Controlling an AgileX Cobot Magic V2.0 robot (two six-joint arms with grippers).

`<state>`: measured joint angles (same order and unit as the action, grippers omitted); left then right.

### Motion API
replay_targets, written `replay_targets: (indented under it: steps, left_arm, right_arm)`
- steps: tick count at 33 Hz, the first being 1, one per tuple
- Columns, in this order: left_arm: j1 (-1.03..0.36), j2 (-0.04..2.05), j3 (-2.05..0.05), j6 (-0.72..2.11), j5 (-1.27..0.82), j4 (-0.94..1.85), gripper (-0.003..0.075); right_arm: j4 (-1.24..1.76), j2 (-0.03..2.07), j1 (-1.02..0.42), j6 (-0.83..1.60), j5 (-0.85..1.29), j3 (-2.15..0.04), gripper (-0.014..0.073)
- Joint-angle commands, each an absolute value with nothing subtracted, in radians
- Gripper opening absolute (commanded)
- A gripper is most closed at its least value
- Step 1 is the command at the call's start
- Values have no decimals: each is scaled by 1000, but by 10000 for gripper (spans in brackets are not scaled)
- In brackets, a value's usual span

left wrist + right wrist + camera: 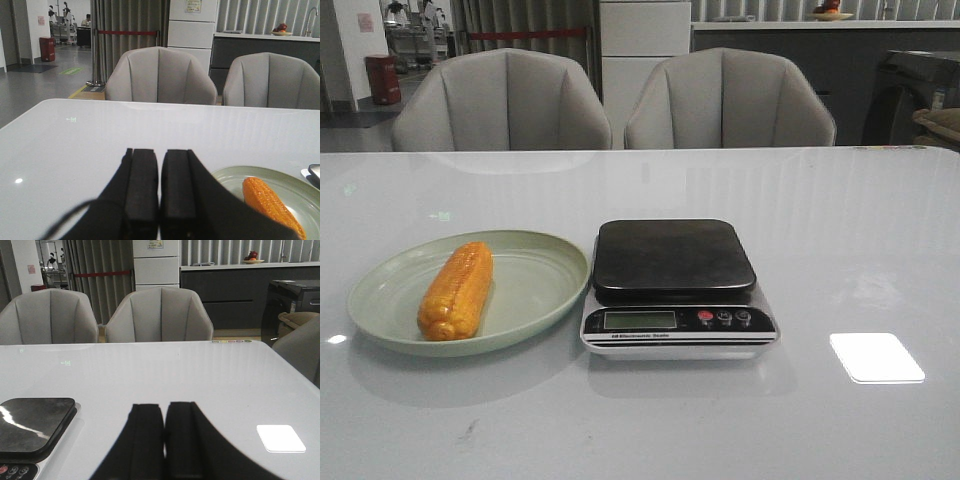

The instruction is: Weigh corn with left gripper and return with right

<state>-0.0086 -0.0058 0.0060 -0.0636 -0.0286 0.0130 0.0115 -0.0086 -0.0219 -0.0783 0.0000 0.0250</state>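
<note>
Corn [456,290] is laid on the plate [535,290] beside the scale [675,285]; both fingers [142,192] [150,440] are clenched, nothing gripped.

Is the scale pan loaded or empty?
Empty: the scale pan is bare, and the corn lies on the plate.

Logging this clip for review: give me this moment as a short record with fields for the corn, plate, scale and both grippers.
corn: lies lengthwise on the plate, corn
plate: pale green plate, on the table left of the scale
scale: kitchen scale, dark platform bare, display too dim to read
left gripper: left gripper shut, holding nothing, above the table near the plate
right gripper: right gripper shut, holding nothing, to the right of the scale
task stage: corn on plate fits either before weighing or after return
</note>
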Motion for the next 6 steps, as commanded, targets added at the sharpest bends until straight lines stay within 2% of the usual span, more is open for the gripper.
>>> replay_targets:
  steps: [1,6]
  left_arm:
    - [-8,-27,38,-69,53,21,114]
    - [-8,-27,38,-69,53,21,114]
  right_arm:
    - [0,-28,-17,-79,-81,37,165]
    - [0,-28,-17,-79,-81,37,165]
